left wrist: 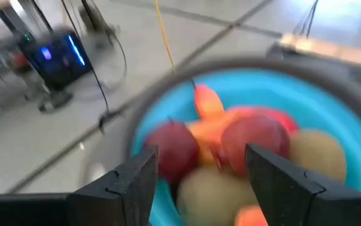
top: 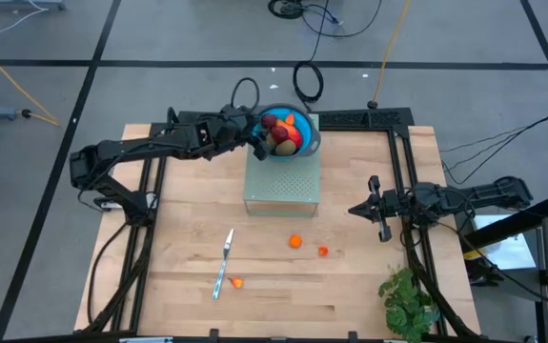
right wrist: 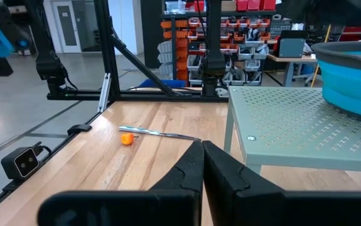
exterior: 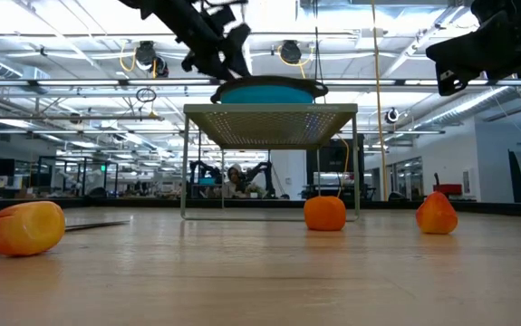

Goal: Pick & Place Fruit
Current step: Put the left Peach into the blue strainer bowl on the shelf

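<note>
A blue bowl (top: 304, 145) stands on a pale green perforated stand (top: 281, 181) at the table's far middle. The fruit in it is piled up: two dark maroon balls (left wrist: 174, 150) (left wrist: 255, 141), an olive-brown oval (left wrist: 211, 188) and a red-orange-yellow oblong (left wrist: 208, 103). My left gripper (left wrist: 199, 182) hangs open over the bowl's left rim (top: 259, 143), with its fingers apart above the pile. Three small orange pieces (top: 295, 241) (top: 323, 252) (top: 237, 282) lie on the table. My right gripper (top: 364, 210) waits shut at the right side.
A slim silver knife (top: 223, 264) lies on the wood near the left orange piece. A green leafy plant (top: 407, 300) stands at the near right corner. The stand's legs (exterior: 186, 163) raise the bowl well above the tabletop.
</note>
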Robot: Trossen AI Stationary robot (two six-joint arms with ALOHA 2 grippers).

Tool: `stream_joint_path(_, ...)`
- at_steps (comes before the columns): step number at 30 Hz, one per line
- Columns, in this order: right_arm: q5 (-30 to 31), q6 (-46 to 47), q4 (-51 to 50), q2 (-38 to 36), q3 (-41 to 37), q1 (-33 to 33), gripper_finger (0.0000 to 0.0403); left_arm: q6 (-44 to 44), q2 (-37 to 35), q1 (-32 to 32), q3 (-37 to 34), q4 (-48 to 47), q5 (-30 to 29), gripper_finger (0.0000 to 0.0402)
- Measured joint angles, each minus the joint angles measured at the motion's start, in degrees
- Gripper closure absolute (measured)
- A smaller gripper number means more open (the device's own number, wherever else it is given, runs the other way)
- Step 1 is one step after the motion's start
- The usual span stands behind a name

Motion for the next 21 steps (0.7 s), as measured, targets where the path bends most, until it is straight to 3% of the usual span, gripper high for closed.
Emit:
stream_joint_path(7, 0.0, 0.0, 0.0, 0.0, 0.0, 0.0, 0.0403, -0.3, -7.1, -2.9, 0.1, -0.9, 0.3, 0.0158)
stream_joint_path(14, 0.0, 0.0, 0.5, 0.0, 0.0, 0.0, 0.0403, -3.3, -13.5, -10.3, 0.1, -5.1, 0.4, 0.0158)
stream_joint_path(21, -0.1, 0.0, 0.5, 0.0, 0.0, 0.0, 0.0403, -7.1, -15.6, -17.8, 0.1, -10.0, 0.5, 0.0158)
